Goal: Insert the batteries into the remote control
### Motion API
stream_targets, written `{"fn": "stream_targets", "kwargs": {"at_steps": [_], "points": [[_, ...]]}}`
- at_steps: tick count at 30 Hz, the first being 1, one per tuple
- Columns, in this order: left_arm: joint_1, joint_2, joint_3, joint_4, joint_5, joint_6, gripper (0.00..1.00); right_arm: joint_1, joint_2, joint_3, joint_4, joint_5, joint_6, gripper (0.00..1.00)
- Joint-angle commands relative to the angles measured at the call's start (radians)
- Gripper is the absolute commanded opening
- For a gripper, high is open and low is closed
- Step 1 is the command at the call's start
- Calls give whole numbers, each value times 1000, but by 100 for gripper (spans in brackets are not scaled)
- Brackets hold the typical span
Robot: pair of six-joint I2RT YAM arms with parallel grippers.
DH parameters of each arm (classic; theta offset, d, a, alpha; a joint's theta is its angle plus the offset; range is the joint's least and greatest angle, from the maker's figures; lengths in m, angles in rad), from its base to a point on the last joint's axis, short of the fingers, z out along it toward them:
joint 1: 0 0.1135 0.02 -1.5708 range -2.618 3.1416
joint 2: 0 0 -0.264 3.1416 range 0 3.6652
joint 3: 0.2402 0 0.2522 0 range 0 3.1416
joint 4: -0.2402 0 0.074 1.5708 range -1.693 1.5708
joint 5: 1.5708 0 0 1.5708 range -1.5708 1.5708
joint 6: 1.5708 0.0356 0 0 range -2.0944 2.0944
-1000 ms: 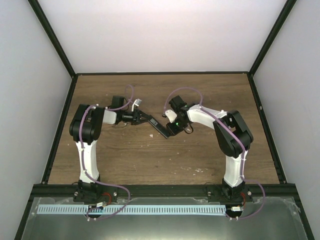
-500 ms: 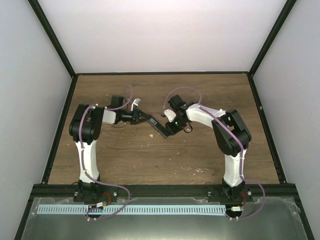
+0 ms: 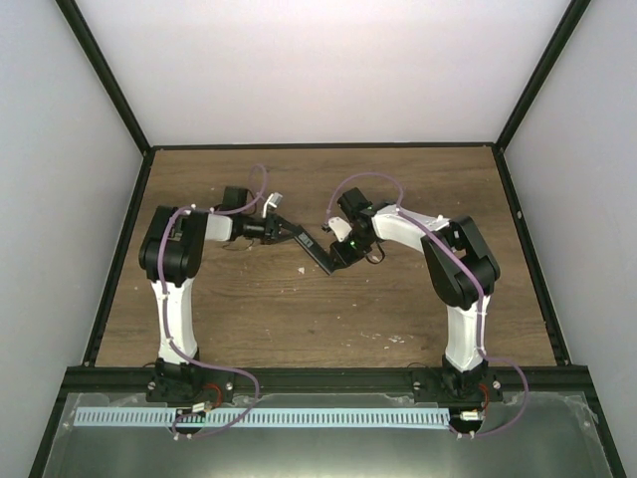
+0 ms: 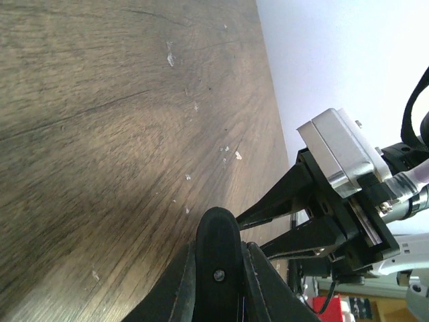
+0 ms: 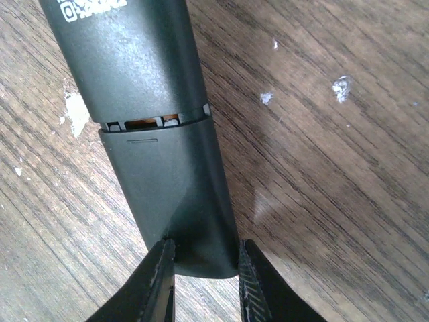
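**Materials and shapes.** The remote control (image 3: pixel 314 251) is a long, slim bar of matte black plastic with rounded edges. It lies diagonally over the middle of the surface (image 3: pixel 398 309), which is dark brown wood grain with pale scuffs and chips. In the right wrist view, the cover (image 5: pixel 171 194) is a smooth black panel in line with the body. A narrow slot separates the two and shows a copper-coloured strip and small plastic tabs.

**Fingers.**
- The left fingers (image 4: pixel 171 295) are closed on the far-left end of the remote control.
- The right fingers (image 5: pixel 161 282) are closed to a narrow gap. They press against both long edges of the cover end.

**Hidden or unclear.**
- The contents of the compartment behind the slot are hidden.
- The button face cannot be seen.
- In the left wrist view, only a rounded black tip with a small screw shows between the fingers.
- The white printing at the top of the right wrist view is cut off.

**Change from the earlier frame.** Both fingers and the bar have barely moved. Both grips are unchanged.
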Motion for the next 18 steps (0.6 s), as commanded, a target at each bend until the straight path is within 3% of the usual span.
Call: {"fn": "stream_targets", "kwargs": {"at_steps": [1, 6, 18], "points": [[-48, 42, 60, -187, 26, 181, 0, 4, 80, 13, 99, 56, -3, 19], [-77, 61, 108, -327, 27, 281, 0, 4, 91, 30, 98, 72, -5, 19], [-97, 87, 147, -453, 58, 380, 0, -22, 106, 73, 110, 92, -1, 19]]}}
